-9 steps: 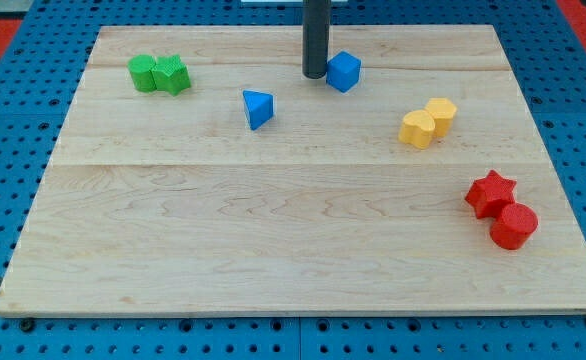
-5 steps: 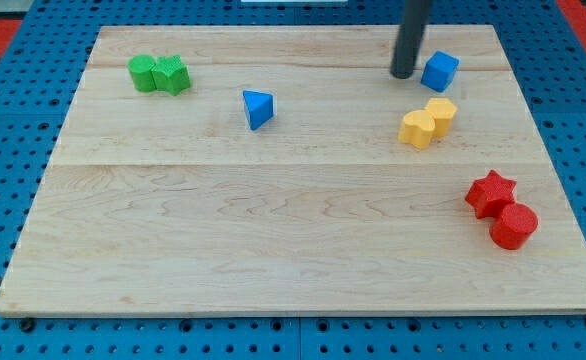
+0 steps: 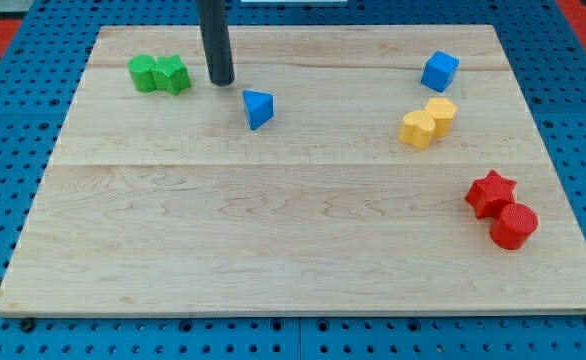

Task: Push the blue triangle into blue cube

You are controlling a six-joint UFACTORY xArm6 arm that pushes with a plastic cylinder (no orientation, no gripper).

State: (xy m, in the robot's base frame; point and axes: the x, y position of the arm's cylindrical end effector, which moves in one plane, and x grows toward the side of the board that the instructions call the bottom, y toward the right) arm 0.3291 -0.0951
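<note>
The blue triangle [image 3: 258, 108] lies on the wooden board [image 3: 293, 240] left of centre, near the view's top. The blue cube [image 3: 439, 71] sits far to its right, near the top right. My tip [image 3: 221, 81] rests on the board just up and left of the blue triangle, with a small gap, between it and the green blocks.
Two green blocks [image 3: 159, 74] sit touching at the top left. Two yellow blocks [image 3: 427, 122] sit touching just below the blue cube. A red star [image 3: 490, 192] and a red cylinder [image 3: 514, 226] touch at the right edge.
My tip first pushed the blue cube to the right, then swung left across the board to beside the blue triangle. The triangle has not moved.
</note>
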